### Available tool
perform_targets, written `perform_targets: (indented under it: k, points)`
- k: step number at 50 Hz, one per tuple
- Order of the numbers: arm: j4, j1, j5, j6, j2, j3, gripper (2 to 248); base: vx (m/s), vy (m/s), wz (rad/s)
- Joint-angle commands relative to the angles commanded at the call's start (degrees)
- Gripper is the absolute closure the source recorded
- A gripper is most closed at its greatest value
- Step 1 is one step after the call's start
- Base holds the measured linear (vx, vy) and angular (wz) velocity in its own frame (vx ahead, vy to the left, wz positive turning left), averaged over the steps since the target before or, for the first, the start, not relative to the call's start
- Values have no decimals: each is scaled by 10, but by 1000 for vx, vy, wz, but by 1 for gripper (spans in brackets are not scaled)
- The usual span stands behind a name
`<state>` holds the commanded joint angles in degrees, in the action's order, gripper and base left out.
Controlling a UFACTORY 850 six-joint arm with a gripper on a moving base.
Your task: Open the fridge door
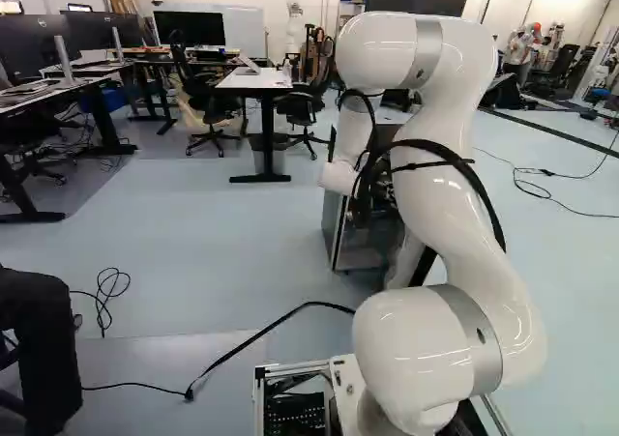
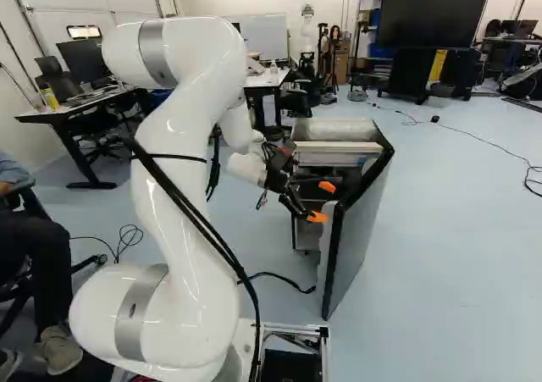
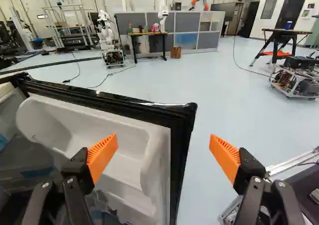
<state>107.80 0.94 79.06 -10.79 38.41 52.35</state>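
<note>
A white arm (image 2: 190, 136) reached right toward the fridge (image 2: 334, 130), whose 1 door (image 2: 360, 238) stood well ajar. The fridge was to the right of the arm's upper reach in the right base view; its door ran from the far right corner toward the near side, inner face turned left to the arm. The black gripper (image 3: 163, 144) held its 2 fingers wide apart, pinching nothing. In the wrist view 1 orange pad (image 3: 102, 157) was over the white door bin (image 3: 94, 130), the other past the free edge, above the pale floor (image 3: 239, 100), with the dark rim (image 3: 182, 155) between them.

The task looked well along, with a wider swing probably left. The door was likely to handle as a stiff, fairly heavy panel, easy to turn if led along its hinge arc from the free edge, where leverage was best. The glossy rim could prove slippery, and its seal soft. The sound place to take hold was the upright free edge just below the top corner, 1 finger on each face; pushing on the inner frame was another choice. The bin, probably thin plastic, risked cracking or popping loose.
</note>
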Motion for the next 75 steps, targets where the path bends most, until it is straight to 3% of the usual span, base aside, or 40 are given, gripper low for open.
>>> perform_targets:
  k: [41, 58, 75]
  points:
    - [0, 118, 0, 0, 28, 69, 3, 0, 0, 0]
    - [-2, 126, 0, 0, 30, 74, 3, 0, 0, 0]
    - [-26, 126, 0, 0, 30, 74, 3, 0, 0, 0]
